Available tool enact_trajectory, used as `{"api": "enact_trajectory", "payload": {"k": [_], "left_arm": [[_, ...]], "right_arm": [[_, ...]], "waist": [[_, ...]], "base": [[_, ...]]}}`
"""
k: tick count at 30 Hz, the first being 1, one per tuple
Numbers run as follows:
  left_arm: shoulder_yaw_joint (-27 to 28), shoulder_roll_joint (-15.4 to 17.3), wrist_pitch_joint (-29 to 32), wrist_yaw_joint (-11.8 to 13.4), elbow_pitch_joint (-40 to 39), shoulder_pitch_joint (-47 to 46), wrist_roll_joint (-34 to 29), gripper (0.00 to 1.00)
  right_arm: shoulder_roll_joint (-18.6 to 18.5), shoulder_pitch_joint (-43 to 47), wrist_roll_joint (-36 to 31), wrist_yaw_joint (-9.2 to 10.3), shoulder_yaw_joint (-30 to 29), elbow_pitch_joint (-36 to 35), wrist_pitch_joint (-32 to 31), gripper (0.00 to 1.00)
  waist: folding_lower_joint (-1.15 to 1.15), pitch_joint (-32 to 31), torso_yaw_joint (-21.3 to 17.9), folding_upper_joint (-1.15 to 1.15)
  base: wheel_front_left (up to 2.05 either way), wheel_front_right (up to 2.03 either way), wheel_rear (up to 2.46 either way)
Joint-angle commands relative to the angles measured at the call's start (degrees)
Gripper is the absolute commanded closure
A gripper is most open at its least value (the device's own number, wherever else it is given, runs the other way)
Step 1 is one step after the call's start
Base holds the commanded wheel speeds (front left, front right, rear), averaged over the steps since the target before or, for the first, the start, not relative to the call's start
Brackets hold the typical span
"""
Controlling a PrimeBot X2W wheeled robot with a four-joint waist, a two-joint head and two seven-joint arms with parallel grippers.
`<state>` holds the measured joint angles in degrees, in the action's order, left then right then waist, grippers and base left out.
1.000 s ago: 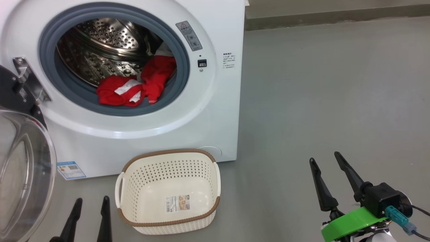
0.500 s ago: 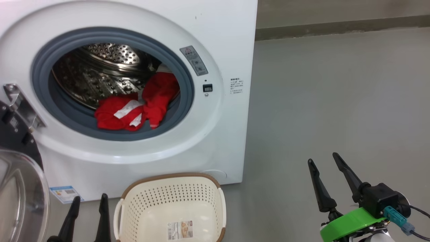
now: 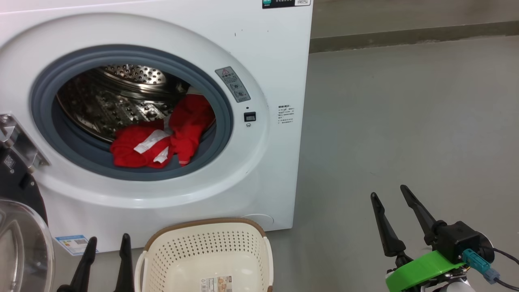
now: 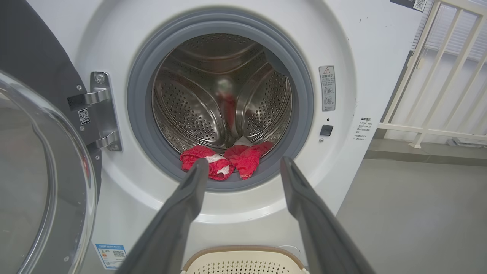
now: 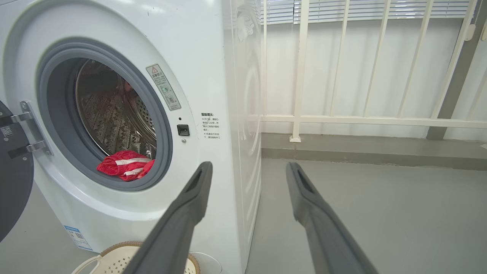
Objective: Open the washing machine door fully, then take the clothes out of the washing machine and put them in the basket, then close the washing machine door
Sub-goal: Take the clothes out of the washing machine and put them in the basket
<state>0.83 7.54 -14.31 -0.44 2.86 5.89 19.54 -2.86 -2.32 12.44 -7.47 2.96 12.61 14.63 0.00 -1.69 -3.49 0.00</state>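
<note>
left gripper (image 3: 109,239) sits low at the near edge, just left of the basket (image 3: 202,243). Jaws spread wide, nothing between them, touching nothing. right gripper (image 3: 388,191) is off to the right over bare floor (image 3: 405,121), well apart from the machine. Its jaws are equally wide apart and empty.

basket is on the floor right in front of the washing machine (image 3: 263,61), below the opening, holding nothing but its paper label. Light plastic, so I'd expect it to skid if bumped.

washing machine door (image 3: 20,243) stands open to the left on its hinge (image 3: 16,142), with the opening fully clear. Door step looks done; unloading is next.

clothes (image 3: 162,140) are in the drum (image 3: 105,97), bottom front right. The lower lump lies on the grey rubber ring (image 3: 225,117) and the other piece rides up the drum's right side. The two overlap in the middle.

Handling guess: soft, light, limp fabric. It will drape and trail, and could catch on the ring lip coming out. Take the raised bunch of the front lump and pinch deep into a fold, not a flat layer. In the left wrist view the jaws point either side of the pile, so the left arm is the likely one. One pull may drag both pieces; can't tell if they're tangled.
</note>
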Motion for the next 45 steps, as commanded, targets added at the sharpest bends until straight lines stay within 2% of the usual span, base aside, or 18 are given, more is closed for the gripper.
{"api": "enact_trajectory", "payload": {"k": [1,14,27,45], "left_arm": [[2.1,0.4,-0.7,0.4,-1.3,-1.4,0.1,0.00],[2.3,0.1,-0.7,0.5,-1.0,-1.6,0.4,0.00],[3.0,-0.4,-0.7,-0.6,-0.9,-3.9,1.1,0.00],[1.9,0.3,-0.7,0.1,3.5,-17.5,0.7,0.00]], "right_arm": [[0.0,-1.3,0.0,-0.02,1.6,-1.2,0.4,0.00],[-0.3,-1.2,0.0,-0.02,2.0,-0.9,0.4,0.00],[-0.4,-1.7,0.1,-0.02,2.6,-0.5,0.4,0.00],[-1.1,-6.1,0.5,-0.02,2.9,-2.5,0.4,0.00]], "waist": [[0.00,0.0,0.0,0.00],[0.00,-0.6,0.4,0.00],[0.00,0.7,1.1,0.00],[0.00,11.6,2.7,0.00]], "base": [[0.00,0.00,0.00],[0.00,0.00,0.00],[0.00,0.00,0.00],[0.00,0.00,0.00]]}}
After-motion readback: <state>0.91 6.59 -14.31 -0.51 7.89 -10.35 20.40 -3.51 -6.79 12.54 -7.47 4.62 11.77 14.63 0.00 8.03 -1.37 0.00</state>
